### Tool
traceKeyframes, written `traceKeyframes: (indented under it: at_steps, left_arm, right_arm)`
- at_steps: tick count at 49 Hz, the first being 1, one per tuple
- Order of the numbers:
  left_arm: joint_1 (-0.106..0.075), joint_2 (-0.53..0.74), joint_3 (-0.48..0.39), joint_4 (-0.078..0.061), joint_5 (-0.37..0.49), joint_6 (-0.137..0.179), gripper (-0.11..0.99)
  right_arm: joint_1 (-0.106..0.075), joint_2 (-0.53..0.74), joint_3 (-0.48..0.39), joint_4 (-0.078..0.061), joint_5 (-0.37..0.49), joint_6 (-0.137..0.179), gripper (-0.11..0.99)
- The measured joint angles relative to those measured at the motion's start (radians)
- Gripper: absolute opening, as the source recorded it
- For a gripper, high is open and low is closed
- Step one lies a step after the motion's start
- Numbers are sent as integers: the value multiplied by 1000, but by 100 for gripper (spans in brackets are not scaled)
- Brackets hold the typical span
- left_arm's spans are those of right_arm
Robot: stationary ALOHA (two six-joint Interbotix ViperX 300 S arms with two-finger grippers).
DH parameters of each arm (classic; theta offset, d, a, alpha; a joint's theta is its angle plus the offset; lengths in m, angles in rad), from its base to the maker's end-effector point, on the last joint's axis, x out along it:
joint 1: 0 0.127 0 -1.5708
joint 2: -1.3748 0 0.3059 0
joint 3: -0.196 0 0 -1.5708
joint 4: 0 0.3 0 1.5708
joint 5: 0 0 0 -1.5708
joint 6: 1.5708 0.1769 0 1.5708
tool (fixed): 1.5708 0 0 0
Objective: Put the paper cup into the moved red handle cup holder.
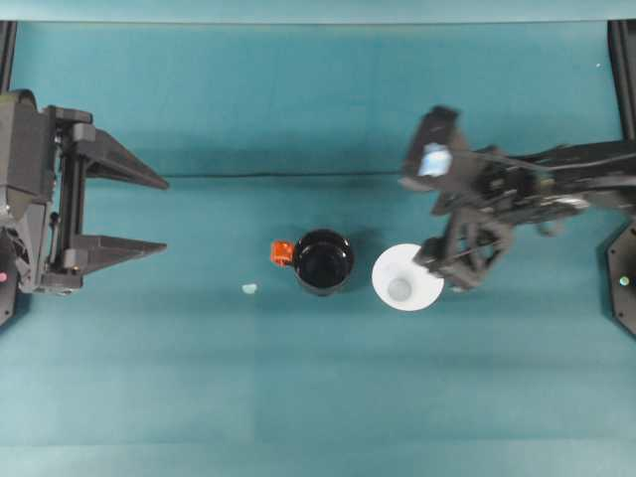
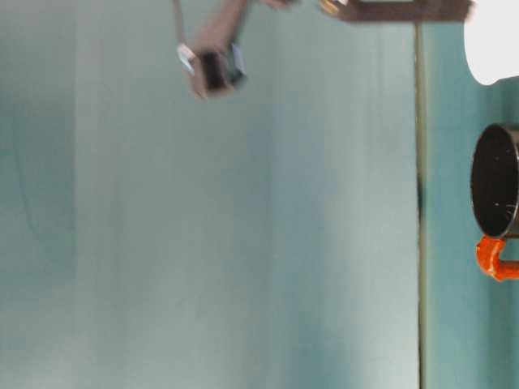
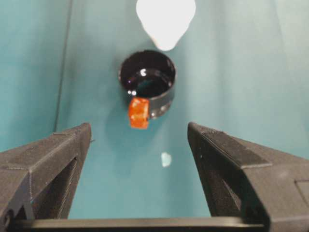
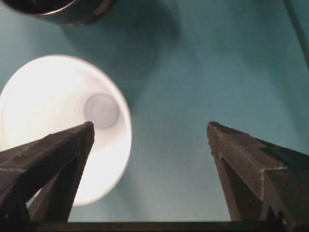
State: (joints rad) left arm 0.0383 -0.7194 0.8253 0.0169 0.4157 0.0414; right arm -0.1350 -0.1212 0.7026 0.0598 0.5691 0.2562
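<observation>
Overhead, the paper cup [image 1: 407,278] stands upright, mouth up, its axis vertical: a plain white cone with a round wide rim narrowing to a greyish base. It sits just beside the right gripper [image 1: 429,260], on the side toward the table's middle. Beyond it from that gripper, close but apart, stands the red handle cup holder [image 1: 323,261], glossy black and round, its small red-orange tab pointing toward the left gripper [image 1: 157,215], whose jaws are spread wide, well apart from both.

At table level, the holder [image 2: 496,180] shows its dark mouth and orange tab beside the cup [image 2: 491,40].

The left wrist view looks between spread black fingers [image 3: 46,164] at the holder [image 3: 147,83], tab facing the camera, cup [image 3: 165,19] behind.

The right wrist view shows separated jaws; one fingertip [image 4: 72,145] overlaps the cup's [image 4: 53,96] rim, holding nothing.
</observation>
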Motion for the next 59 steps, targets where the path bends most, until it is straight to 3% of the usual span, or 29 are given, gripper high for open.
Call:
traceKeyframes:
  at_steps: [9,20,23,34,39,45,52,59]
  left_arm:
    - [0,0,0,2,-2,0,89]
    - [0,0,0,2,-2,-3,89]
    - [0,0,0,2,-2,-3,89]
    - [0,-3,0,2,0,-3,89]
    - [0,-5,2,2,0,-6,89]
    - [0,-2,0,2,-2,-23,89]
    - [2,0,2,2,0,-43,89]
    - [0,0,3,2,0,-48,89]
  right_arm:
    - [2,103,-46,0,5,0,90]
    - [6,124,-55,0,25,0,85]
    - [5,126,-57,0,35,0,77]
    - [6,127,-58,2,63,0,19]
    - [6,129,-63,2,52,0,0]
    - [14,130,-74,6,44,0,-9]
    - [25,132,-91,8,52,0,-10]
    - [21,126,-117,6,126,0,-10]
